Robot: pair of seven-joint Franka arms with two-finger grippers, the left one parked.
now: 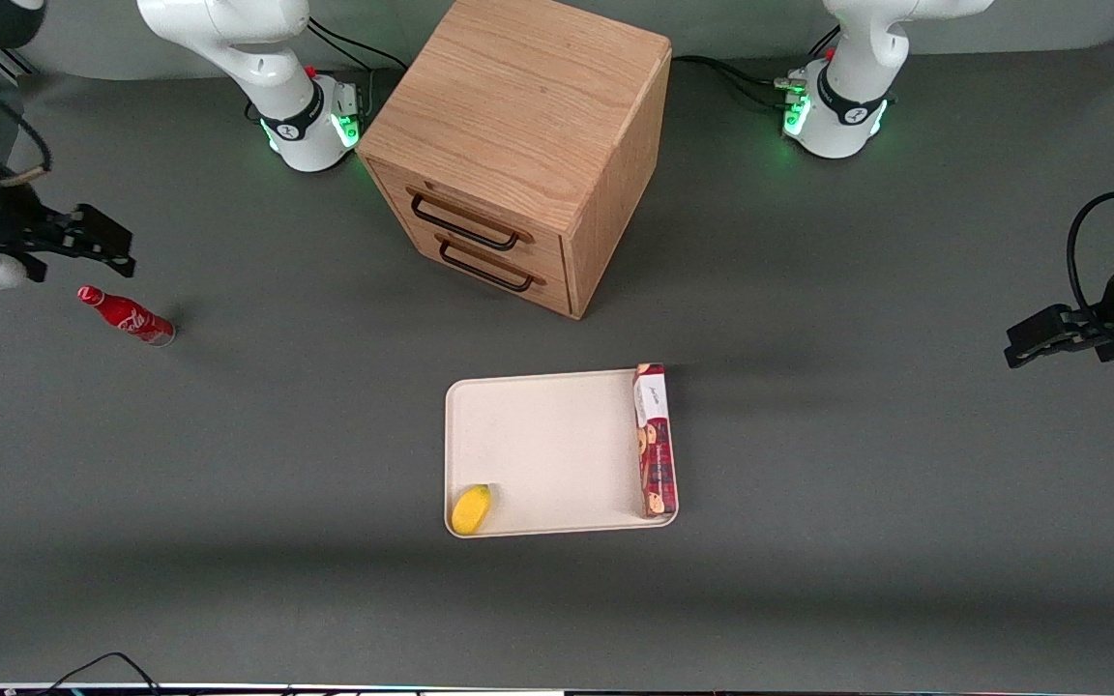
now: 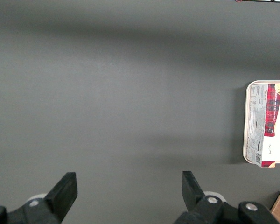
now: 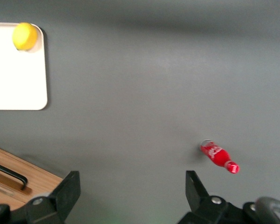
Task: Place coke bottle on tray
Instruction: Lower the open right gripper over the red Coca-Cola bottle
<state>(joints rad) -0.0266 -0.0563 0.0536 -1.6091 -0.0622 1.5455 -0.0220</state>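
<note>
Where the dark grey table spreads matte and bare: coke bottle standing upright, well apart from the tray, toward the working arm's end. Gripper raised near the bottle, fingers spread, holding nothing. Lemon and cookie box on the tray; wooden cabinet farther from the front camera than the tray.

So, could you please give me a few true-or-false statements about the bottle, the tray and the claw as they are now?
1. The coke bottle stands on the table, off the tray. True.
2. The claw grips the bottle. False: it is open, above the table beside the bottle.
3. A yellow lemon sits in a tray corner. True.
4. The cookie box stands on the wooden cabinet. False: it lies along one tray edge.
</note>
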